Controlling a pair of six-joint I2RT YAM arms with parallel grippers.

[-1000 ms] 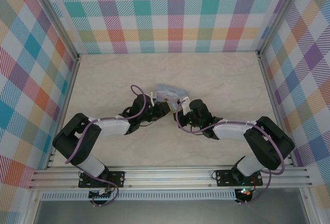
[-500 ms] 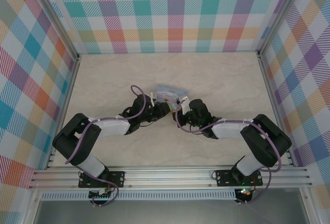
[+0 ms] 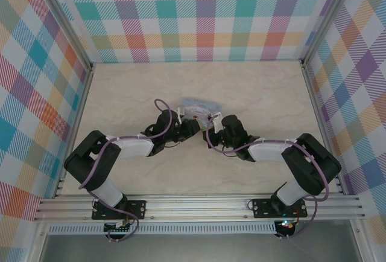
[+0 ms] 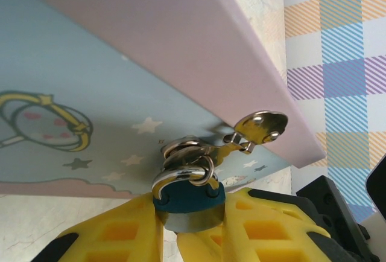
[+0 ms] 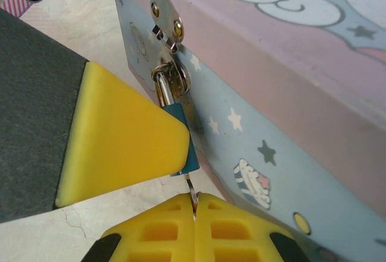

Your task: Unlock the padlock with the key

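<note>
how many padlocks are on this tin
1. The padlock hangs from the latch on the tin, gripped by the left tool. The tin's other sides are hidden.

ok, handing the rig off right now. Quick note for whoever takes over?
Left gripper: shut on the padlock body, holding it at the hasp of the tin.
Right gripper: shut on the key, tip up at the padlock's underside; can't tell how far it's in.
Done: both grasped, key at the lock.
Left: seat and turn the key; the shackle looks closed through the hasp.
</note>
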